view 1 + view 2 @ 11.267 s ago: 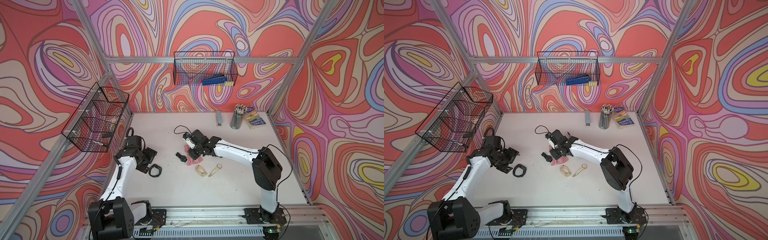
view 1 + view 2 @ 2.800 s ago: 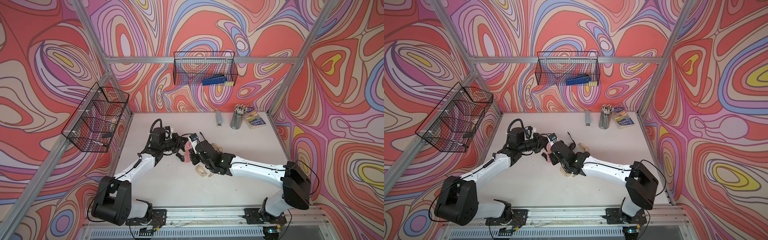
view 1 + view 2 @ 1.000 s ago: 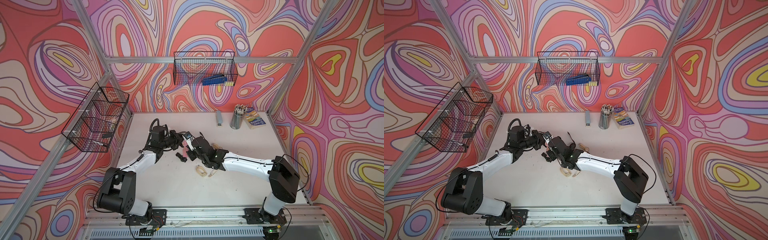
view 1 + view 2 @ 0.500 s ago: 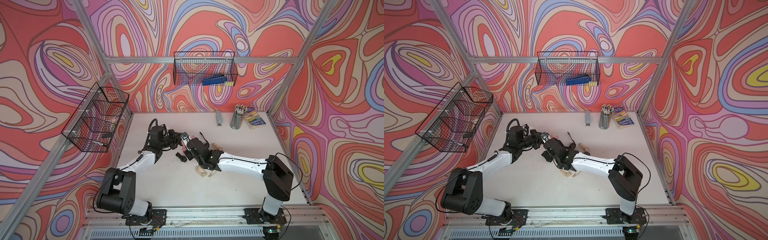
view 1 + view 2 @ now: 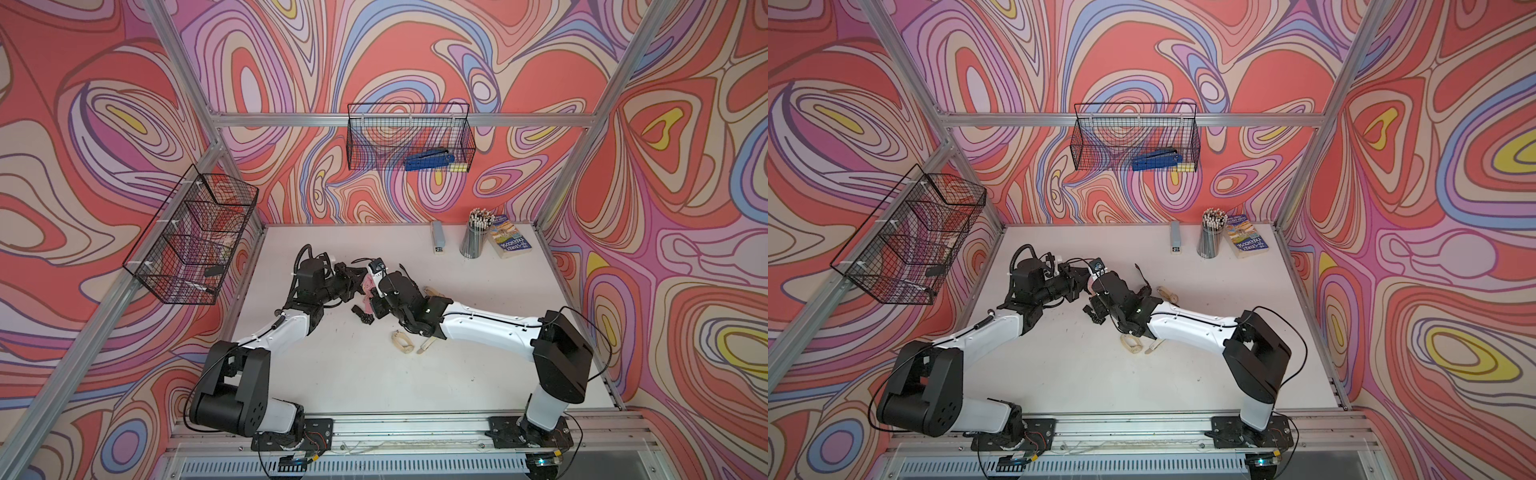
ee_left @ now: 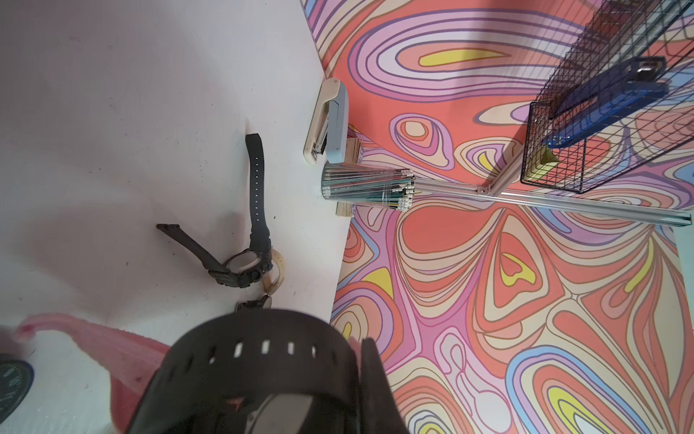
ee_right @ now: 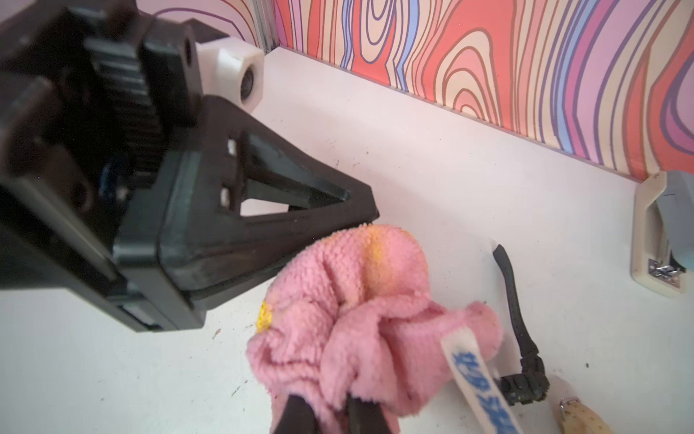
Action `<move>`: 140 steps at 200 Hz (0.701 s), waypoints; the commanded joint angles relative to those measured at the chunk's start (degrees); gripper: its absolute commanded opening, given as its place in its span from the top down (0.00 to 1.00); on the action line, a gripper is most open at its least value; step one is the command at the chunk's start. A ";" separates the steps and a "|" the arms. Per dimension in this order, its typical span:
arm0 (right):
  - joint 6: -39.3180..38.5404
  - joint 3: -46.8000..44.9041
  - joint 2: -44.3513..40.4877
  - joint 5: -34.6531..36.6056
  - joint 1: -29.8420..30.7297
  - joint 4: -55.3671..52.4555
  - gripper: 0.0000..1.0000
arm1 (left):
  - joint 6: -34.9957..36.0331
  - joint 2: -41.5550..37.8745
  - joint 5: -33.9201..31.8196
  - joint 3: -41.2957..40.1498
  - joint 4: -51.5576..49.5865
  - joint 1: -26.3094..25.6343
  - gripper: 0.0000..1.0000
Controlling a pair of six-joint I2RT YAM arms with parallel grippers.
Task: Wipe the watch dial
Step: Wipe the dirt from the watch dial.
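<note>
In both top views the left hand and right hand meet above the desk, with a pink cloth between them. Left wrist view: the left hand clamps the black watch (strap looped, dial barely seen). Right wrist view: the right hand pinches the cloth by the left hand's tips.

Toward 10 o'clock from the middle of the tabletop, the left pincer and right pincer meet tip to tip, with a sliver of pink cloth between them. Tan straps lie at their 5 o'clock. A stapler, pencil cup and book sit at the tabletop's 1 o'clock edge.
</note>
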 commanded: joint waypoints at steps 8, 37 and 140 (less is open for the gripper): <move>4.35 1.33 -3.65 -6.21 0.26 14.15 0.99 | 1.12 0.63 7.99 -0.06 -1.55 -4.65 1.00; 5.51 2.51 -3.41 -4.21 -0.11 14.09 0.99 | 1.24 1.38 8.19 -0.23 -0.88 -5.48 1.00; -4.57 -2.35 -7.47 11.35 -1.49 0.23 1.00 | 3.25 -0.15 9.34 3.96 -5.57 -3.19 1.00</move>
